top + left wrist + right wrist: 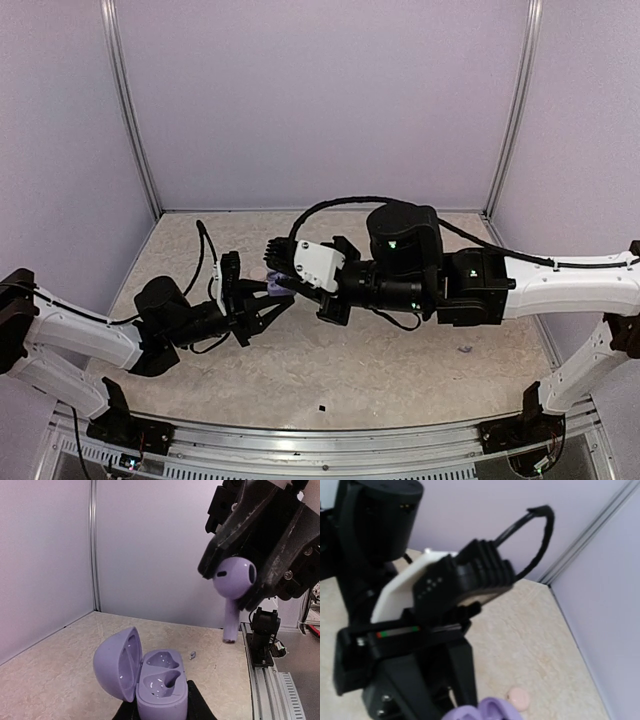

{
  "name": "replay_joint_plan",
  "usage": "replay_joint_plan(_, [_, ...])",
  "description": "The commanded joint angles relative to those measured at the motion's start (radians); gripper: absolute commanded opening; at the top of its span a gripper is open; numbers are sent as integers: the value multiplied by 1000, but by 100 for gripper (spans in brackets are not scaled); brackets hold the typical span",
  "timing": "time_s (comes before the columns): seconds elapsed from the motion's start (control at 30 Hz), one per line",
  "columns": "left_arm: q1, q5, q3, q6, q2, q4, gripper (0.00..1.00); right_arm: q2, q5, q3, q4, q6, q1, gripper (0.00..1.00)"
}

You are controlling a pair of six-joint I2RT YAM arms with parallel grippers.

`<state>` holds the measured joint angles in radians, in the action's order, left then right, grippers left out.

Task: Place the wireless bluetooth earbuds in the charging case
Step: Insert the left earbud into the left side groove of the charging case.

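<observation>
One earbud (234,577): light, stiff, glossy, likely slippery; best pinched across the bulb, stem left free.
Right gripper (236,580): jaws nearly closed on the bulb; stem hangs down, above and right of the case.
Charging case (161,690): lid open, both sockets vacant.
Left gripper (161,712): jaws closed tight around the case's base.

1. Left arm (90,340) reaches toward the centre; left gripper (280,304) is clamped on the open charging case (161,692).
2. Right arm (560,285) stretches across; right gripper (282,270), just above the left gripper, pinches an earbud (233,576).
</observation>
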<state>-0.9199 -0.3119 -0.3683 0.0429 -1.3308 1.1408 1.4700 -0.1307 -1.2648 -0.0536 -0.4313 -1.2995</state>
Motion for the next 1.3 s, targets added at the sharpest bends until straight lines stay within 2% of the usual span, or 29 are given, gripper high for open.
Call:
replay_joint_plan(0.0, [-11, -18, -26, -17, 0, 20, 3, 28, -54, -28, 31, -26, -6, 10])
replay_joint_plan(0.67, [-20, -10, -20, -24, 9, 17, 3, 65, -107, -30, 9, -59, -5, 9])
replay_joint_plan(1.27, [-19, -65, -24, -31, 1, 30, 3, 85, 10, -49, -70, -94, -9, 12])
